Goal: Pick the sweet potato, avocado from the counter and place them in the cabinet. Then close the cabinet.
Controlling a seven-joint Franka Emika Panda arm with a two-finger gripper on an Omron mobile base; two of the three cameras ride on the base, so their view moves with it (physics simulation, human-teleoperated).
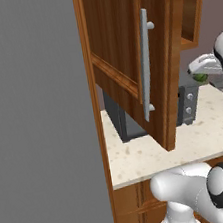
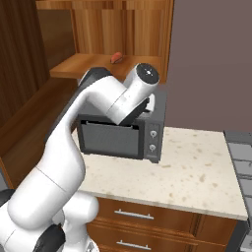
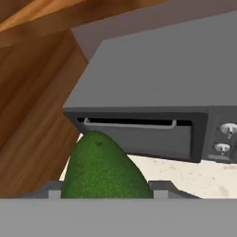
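The white arm with dark joints is rising from the base, bending at a raised elbow above the dark grey microwave (image 2: 120,134), and reaching in behind that elbow, so in the right base view the hand itself is hidden. In the left base view the white hand is showing at the right edge, above the pale beige speckled stone worktop (image 1: 155,152), with the fingers (image 1: 200,76) pointing left toward the microwave. The fingers are spread wide around the dark green rounded avocado (image 3: 104,169), which is sitting between them and lifted clear of the worktop, in front of the microwave door. The small reddish-orange sweet potato (image 2: 117,58) is lying on the shelf of the reddish-brown wooden wall cabinet (image 2: 106,29), above the microwave. The cabinet's panelled door (image 1: 125,56) with its long silver bar handle (image 1: 146,65) is standing open over the worktop. No readable writing or brand is showing on the microwave or elsewhere.
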